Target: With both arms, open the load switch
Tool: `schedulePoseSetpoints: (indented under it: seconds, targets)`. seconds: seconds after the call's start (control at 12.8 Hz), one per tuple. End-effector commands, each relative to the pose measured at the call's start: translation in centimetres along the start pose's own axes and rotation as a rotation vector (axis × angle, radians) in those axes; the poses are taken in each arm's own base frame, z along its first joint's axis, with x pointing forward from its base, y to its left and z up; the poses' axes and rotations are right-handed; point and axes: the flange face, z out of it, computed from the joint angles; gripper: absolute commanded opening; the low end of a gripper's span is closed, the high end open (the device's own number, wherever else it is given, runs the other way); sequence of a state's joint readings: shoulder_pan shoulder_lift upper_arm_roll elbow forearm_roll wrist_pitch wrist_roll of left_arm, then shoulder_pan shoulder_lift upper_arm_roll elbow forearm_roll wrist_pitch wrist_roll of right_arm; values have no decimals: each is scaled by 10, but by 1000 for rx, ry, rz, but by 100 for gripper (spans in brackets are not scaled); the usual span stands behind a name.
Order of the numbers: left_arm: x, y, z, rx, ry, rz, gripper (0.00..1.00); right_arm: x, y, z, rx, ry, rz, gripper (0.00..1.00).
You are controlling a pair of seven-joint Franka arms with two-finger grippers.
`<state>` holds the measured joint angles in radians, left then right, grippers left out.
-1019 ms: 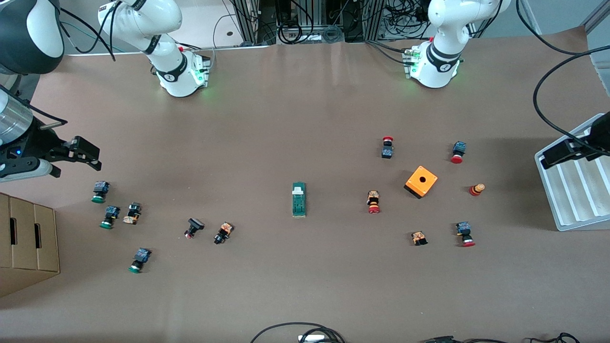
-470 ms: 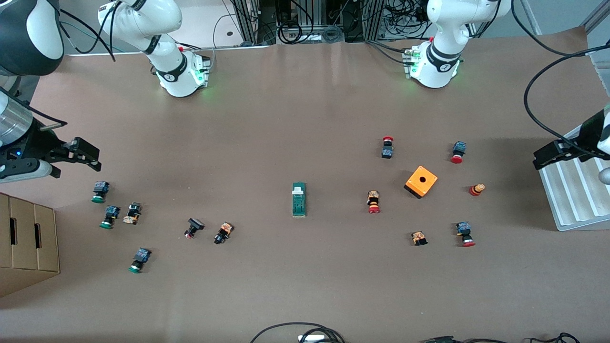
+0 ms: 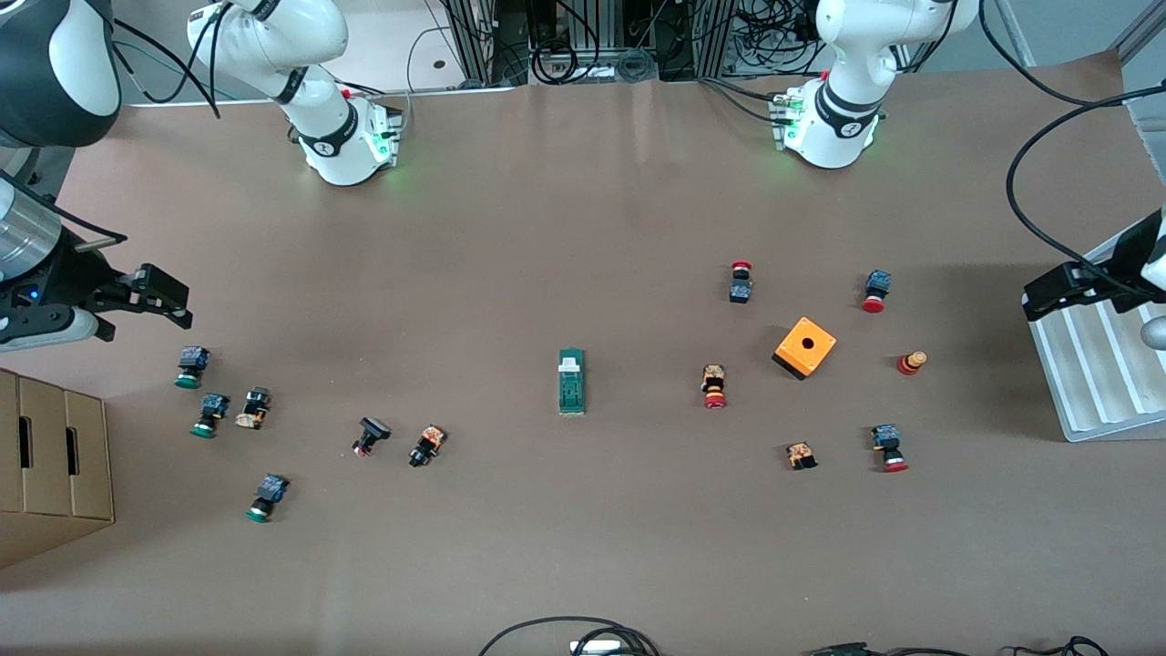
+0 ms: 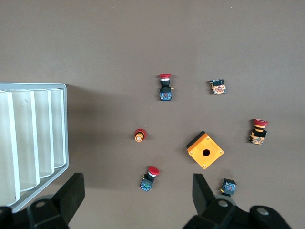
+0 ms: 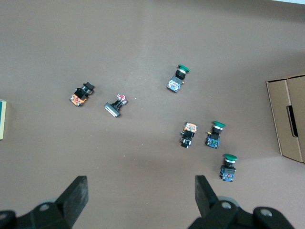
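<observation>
Here — load switch (image 3: 571, 383) mid-table, well apart from both | left pincer (image 4: 136, 193) spread, empty | right pincer (image 5: 140, 195) spread, empty

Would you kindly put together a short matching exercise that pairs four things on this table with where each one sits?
Things:
1. load switch
2. orange cube box
3. cardboard box
4. white ridged tray

Places:
A. at the table's edge, at the left arm's end
B. mid-table, alone between the two button clusters
C. among the red-capped buttons
D. at the table's edge, at the right arm's end

Pairs: 1-B, 2-C, 3-D, 4-A
</observation>
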<state>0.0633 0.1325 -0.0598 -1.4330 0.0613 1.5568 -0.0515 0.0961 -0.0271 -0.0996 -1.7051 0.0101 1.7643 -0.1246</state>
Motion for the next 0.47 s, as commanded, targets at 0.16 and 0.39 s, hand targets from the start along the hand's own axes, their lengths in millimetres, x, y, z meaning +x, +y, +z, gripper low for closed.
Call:
schedulePoseSetpoints:
  seconds: [0.16, 0.39]
  targets:
    - [-2, -3, -6, -5, 3, 13, 100, 5, 4, -4, -26, 11, 15, 100]
    - [-3, -4, -8, -9, 5, 11, 100, 4, 0, -4, -26, 5, 82, 100]
